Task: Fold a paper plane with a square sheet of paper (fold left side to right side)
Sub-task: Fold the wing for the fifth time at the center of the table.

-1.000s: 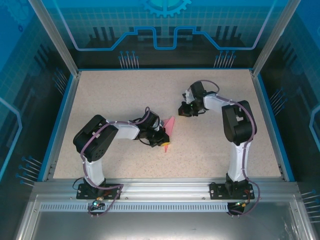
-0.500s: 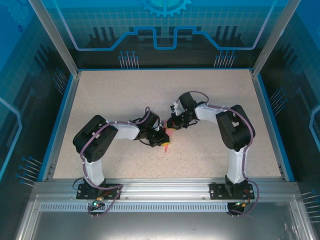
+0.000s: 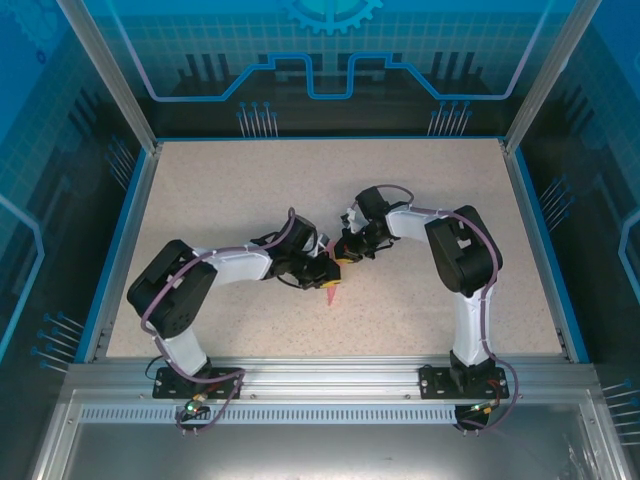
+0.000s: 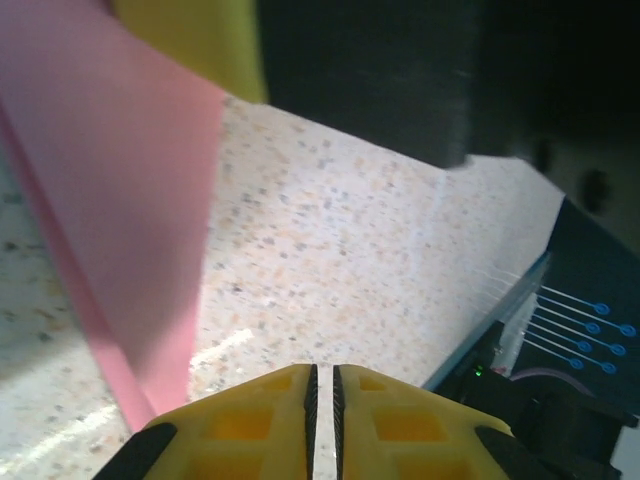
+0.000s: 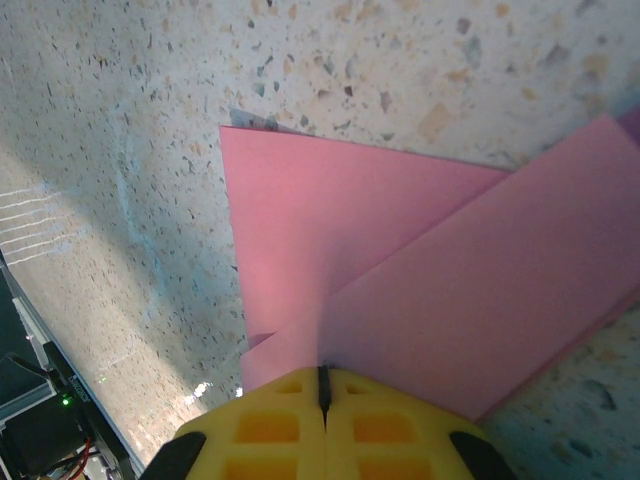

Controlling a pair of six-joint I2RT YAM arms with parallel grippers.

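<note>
The pink-red paper point(image 3: 331, 291) lies on the speckled table, folded into a narrow pointed shape with overlapping flaps point(image 5: 400, 250). My right gripper point(image 3: 345, 256) is shut, and its yellow tips point(image 5: 322, 372) rest on top of the folded layers near a crease. My left gripper point(image 3: 324, 273) hovers just above the paper at its right edge. Its jaws point(image 4: 323, 372) stand a narrow slit apart with bare table between them, and the pink sheet point(image 4: 130, 200) lies to their left. The right gripper's yellow finger point(image 4: 200, 40) shows at the top of the left wrist view.
The speckled tabletop point(image 3: 230, 200) is framed by a blue rim point(image 3: 120, 240) and glass walls. Both arms meet over the table's middle. The right arm's elbow point(image 3: 460, 250) stands toward the right side.
The right gripper has swung left from the back and come down onto the paper. The left arm has risen a little, and its jaws have parted slightly off the paper.
</note>
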